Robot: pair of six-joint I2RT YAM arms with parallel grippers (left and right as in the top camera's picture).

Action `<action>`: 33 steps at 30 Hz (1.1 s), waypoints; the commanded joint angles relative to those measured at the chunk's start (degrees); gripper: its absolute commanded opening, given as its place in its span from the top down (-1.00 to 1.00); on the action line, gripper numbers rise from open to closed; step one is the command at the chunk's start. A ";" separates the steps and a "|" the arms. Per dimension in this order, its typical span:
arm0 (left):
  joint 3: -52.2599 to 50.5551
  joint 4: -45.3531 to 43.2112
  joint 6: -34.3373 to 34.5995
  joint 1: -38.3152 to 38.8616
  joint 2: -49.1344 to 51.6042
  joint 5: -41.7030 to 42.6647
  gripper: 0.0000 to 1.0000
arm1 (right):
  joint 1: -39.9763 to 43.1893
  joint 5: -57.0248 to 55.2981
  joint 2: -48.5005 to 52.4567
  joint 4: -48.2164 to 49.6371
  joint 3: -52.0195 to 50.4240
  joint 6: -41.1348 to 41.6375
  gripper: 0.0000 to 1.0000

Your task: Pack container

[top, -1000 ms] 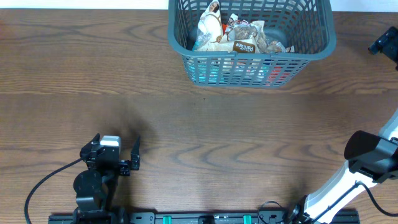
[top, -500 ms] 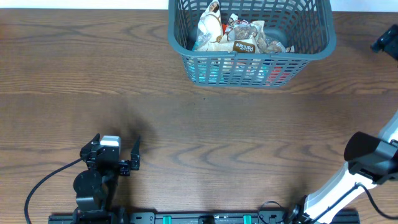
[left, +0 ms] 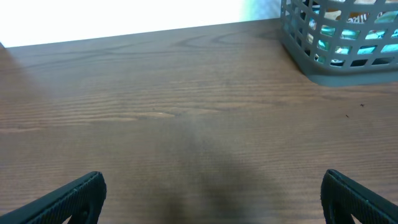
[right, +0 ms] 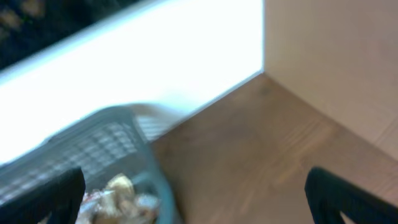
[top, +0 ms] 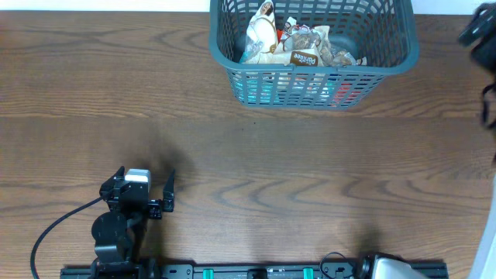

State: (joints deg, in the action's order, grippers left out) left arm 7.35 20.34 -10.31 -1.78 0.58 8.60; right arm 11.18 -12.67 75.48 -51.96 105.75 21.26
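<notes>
Overhead view first, starting at my end of the table: the left gripper (top: 146, 177) sits low near the front-left edge by its base, with a black cable (top: 54, 229) looping off to the left. Its fingers are spread wide with nothing between them. The left wrist cam agrees, just bare wood grain between the two black fingertips (left: 71, 198).

Past that it's a long stretch of brown table (top: 271, 155).

The container (top: 314, 89) is up at the far edge, a bit right of centre, sitting flat on the table. It's the grey-blue slotted basket, and there's a pile of snack packets (top: 291, 46) inside it, mostly toward the left and middle. From the left wrist cam I only catch its near corner (left: 311, 59) at the top right.

The right gripper (top: 477, 31) is way off at the far right corner, beside the basket and clear of it. That camera is really blurry, but the fingers (right: 351, 199) look splayed apart and empty, with the basket rim (right: 93, 149) at lower left.
</notes>
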 commanded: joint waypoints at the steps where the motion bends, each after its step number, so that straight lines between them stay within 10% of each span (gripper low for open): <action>1: -1.18 0.11 0.50 -0.31 -0.35 -0.63 -0.97 | -3.41 -1.03 -8.46 5.22 -12.15 -0.74 -0.99; 19: -1.18 0.11 0.50 -0.31 -0.37 -0.66 -0.97 | -8.96 0.09 -59.56 41.09 -73.00 -5.27 -0.98; 33: -1.18 0.11 0.52 -0.31 -0.37 -0.63 -0.97 | -10.38 3.87 -70.34 48.39 -91.82 -8.41 -0.98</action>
State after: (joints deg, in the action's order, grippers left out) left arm 7.35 20.34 -10.31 -1.83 0.58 8.60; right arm 1.96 -9.41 6.66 -3.66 16.05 12.75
